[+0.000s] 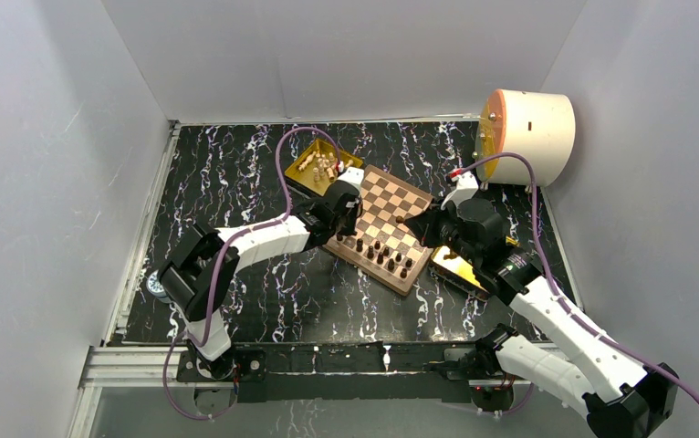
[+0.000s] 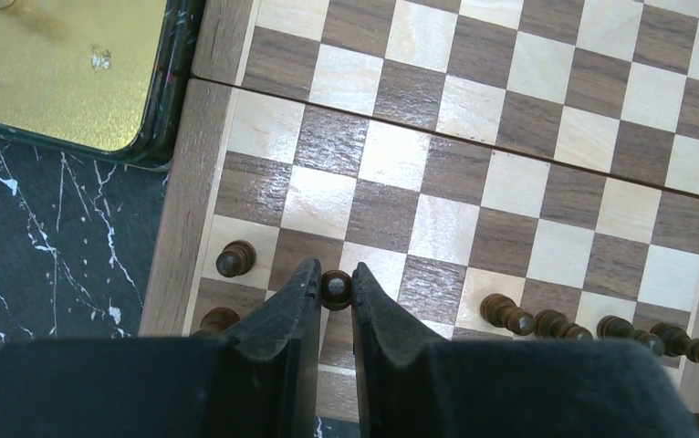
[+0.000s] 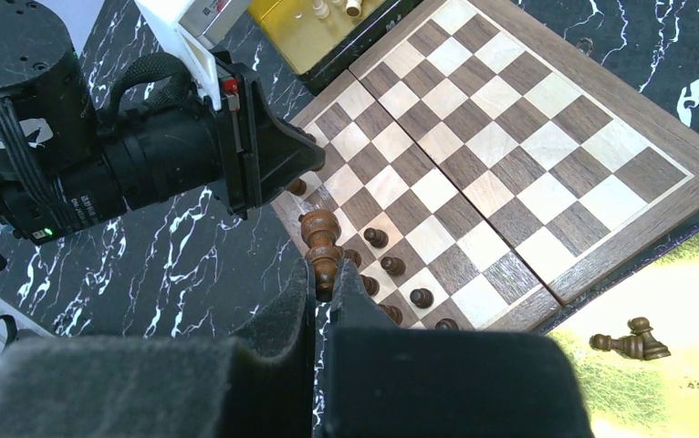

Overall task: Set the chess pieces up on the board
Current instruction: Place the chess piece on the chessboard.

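The left claw [image 2: 336, 273] stands low over the lower edge of the board [image 2: 501, 182]. Its fingers are almost together and pinch a dark pawn [image 2: 334, 286] right at their tips; the pawn stands upright on a square in the second row from that edge. More dark pieces [image 2: 592, 330] stand to the right in the same area.

The right claw [image 3: 324, 275] is pressed together on a taller dark piece [image 3: 318, 233], which sticks out forward from the fingertips, above the right-hand part of the board.

The tabletop [image 1: 264, 173] is black with white marble veins. One gold tray [image 1: 302, 180] with cream pieces [image 1: 325, 164] touches the upper left corner of the board. A second gold tray [image 3: 693, 310] at the lower right holds two dark pieces lying down [image 3: 633, 340]. Plain grey walls [image 1: 54, 182] surround the tabletop, and a white drum [image 1: 533, 137] stands at the upper right.
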